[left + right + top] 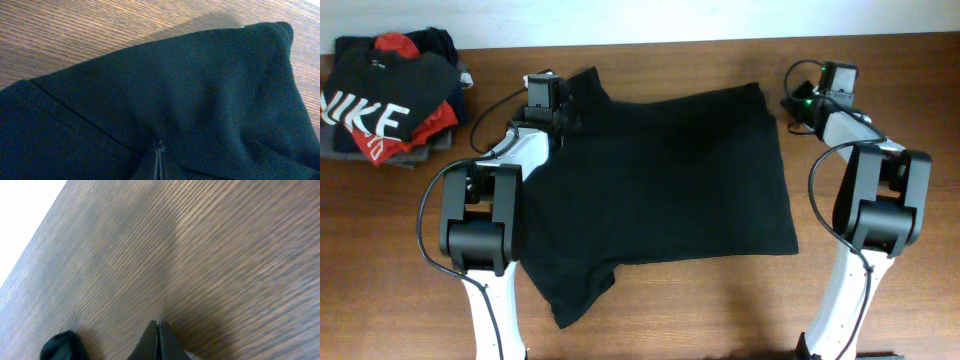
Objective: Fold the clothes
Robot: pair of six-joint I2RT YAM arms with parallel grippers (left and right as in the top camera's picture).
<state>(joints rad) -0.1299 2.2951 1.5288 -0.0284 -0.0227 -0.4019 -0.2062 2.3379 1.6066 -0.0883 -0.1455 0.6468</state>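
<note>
A plain black T-shirt (670, 170) lies spread across the middle of a brown wooden tabletop (720, 310), one sleeve trailing toward the near edge. The left arm (485, 215) reaches to the shirt's far left corner. The left jaws are pressed together, clamped on a pinch of the thin fabric, which puckers into folds around the fingertips (157, 165). The right arm (875, 200) reaches just past the shirt's far right corner. The right jaws are closed too, their fingertips (150, 345) over bare wood, holding nothing, with a dark scrap of cloth just beside them. A pile of folded clothes (385, 100) – a black NIKE shirt on top – sits at the far left corner.
</note>
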